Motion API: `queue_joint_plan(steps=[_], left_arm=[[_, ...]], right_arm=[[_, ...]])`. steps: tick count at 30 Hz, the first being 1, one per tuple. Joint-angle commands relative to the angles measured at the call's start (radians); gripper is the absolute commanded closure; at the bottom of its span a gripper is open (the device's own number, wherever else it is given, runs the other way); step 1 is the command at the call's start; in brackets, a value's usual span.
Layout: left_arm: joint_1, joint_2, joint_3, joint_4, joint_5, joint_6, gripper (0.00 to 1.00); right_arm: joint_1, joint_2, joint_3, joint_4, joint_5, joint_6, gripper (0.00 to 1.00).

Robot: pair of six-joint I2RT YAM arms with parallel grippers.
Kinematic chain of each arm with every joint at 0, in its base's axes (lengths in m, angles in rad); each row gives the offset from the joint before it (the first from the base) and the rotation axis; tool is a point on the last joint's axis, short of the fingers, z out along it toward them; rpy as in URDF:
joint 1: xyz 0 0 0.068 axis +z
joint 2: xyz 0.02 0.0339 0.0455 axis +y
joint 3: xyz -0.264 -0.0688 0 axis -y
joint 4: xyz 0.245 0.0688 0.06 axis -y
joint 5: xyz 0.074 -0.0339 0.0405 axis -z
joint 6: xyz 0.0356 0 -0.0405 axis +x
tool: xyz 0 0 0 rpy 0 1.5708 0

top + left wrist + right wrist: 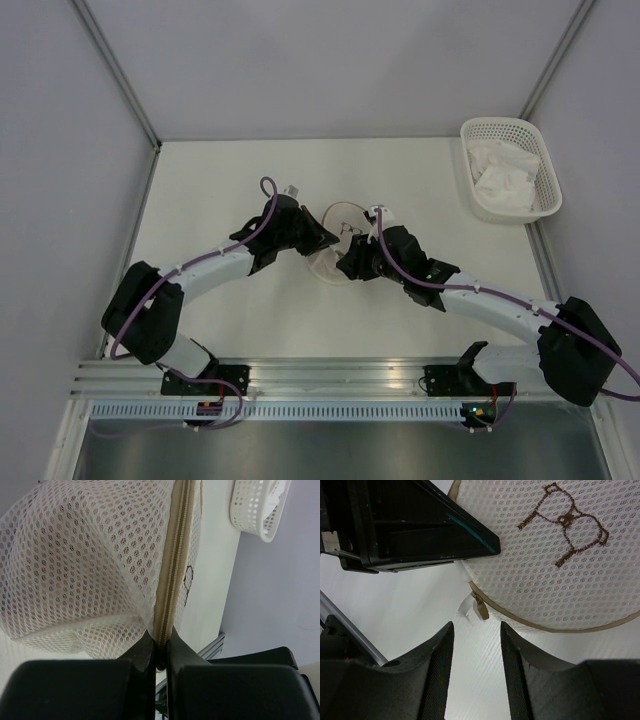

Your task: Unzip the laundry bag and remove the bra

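Observation:
The laundry bag [338, 240] is a round whitish mesh pod at the table's middle, with a brown bra drawing [565, 540] on its flat flap and a tan zip rim [172, 575]. My left gripper [160, 642] is shut on the zip rim at the bag's left side [322, 238]. My right gripper [476, 627] is open, just short of the small tan zip pull [480, 609] that hangs from the rim; it sits at the bag's near right [352, 262]. Pinkish fabric shows faintly through the mesh [75, 555]; the bra itself is hidden inside.
A white plastic lattice basket [508, 168] with white cloth in it stands at the table's back right, also seen in the left wrist view [257, 507]. An aluminium rail [330, 375] runs along the near edge.

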Motion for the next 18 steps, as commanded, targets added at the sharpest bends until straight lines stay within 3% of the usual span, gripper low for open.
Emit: queue_joint_plan(steps=[1,13,18], left_arm=[[-0.007,-0.047,0.039,0.007,0.008,-0.037,0.98],[-0.029,-0.064,0.038,0.001,0.007,-0.049,0.98],[-0.032,-0.061,0.038,0.001,0.012,-0.048,0.98]], right_arm=[[0.005,0.008,0.029,0.049,0.022,-0.02,0.52],[0.005,0.043,0.045,0.078,0.042,-0.026,0.57],[0.005,0.041,0.042,0.088,0.043,-0.021,0.66]])
